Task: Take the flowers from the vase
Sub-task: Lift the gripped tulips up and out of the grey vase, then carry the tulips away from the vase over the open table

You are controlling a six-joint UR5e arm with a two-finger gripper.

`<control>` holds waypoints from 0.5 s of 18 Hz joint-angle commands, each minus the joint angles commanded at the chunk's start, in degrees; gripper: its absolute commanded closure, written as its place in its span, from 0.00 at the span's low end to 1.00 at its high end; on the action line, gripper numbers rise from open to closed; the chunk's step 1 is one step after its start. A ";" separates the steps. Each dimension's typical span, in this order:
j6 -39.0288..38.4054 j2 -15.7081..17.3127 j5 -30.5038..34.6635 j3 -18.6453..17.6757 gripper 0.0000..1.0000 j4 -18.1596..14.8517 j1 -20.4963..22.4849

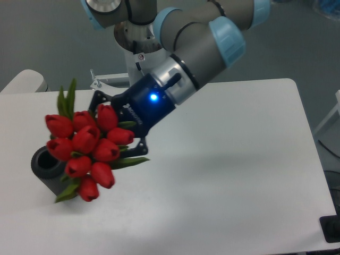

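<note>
White table (228,159); claw (119,130) clamped on red tulip flowers (87,149) beside dark vase (47,169).

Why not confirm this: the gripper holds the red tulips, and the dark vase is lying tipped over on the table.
Not tipped over. The camera view shows the vase standing upright with its round hole facing up. The gripper does hold the red tulips, beside the vase.

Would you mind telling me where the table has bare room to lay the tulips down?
The widest bare stretch of the table runs from the gripper rightward to the far right edge, and along the front edge. It is crowded at the left, where the flowers hang beside the vase. A small bare strip lies behind the vase.
</note>
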 joint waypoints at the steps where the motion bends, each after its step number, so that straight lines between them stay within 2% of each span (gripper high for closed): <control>1: 0.79 0.00 2.10 0.09 0.71 0.26 0.00; 9: 8.34 -1.05 17.92 0.44 0.72 0.00 0.09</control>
